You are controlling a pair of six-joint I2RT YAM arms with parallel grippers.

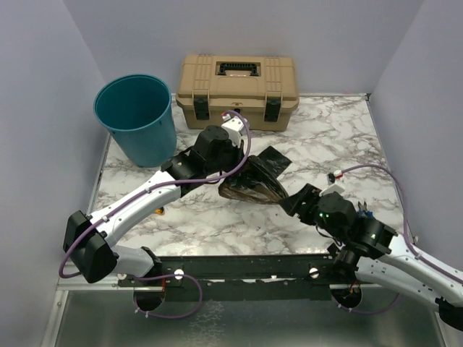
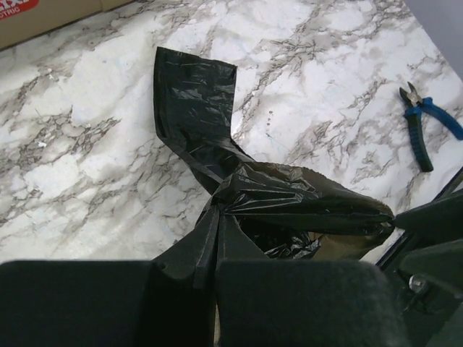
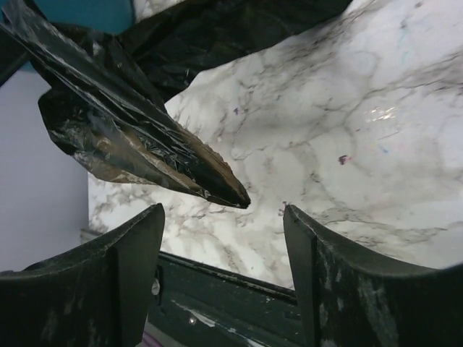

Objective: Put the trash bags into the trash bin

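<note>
While left gripper (image 2: 215, 246) pinches the bunched trash bag (image 2: 289, 199) over the marble table (image 1: 347, 144), right gripper (image 3: 223, 217) sits spread, bag tip just off its fingers (image 3: 130, 246), untouched.

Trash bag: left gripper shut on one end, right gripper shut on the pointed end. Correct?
Not quite. The right gripper is open, not shut. The right wrist view shows its fingers standing apart, with the pointed end of the trash bag between them and clear of both. The rest holds: the left gripper is shut on the other end.
</note>
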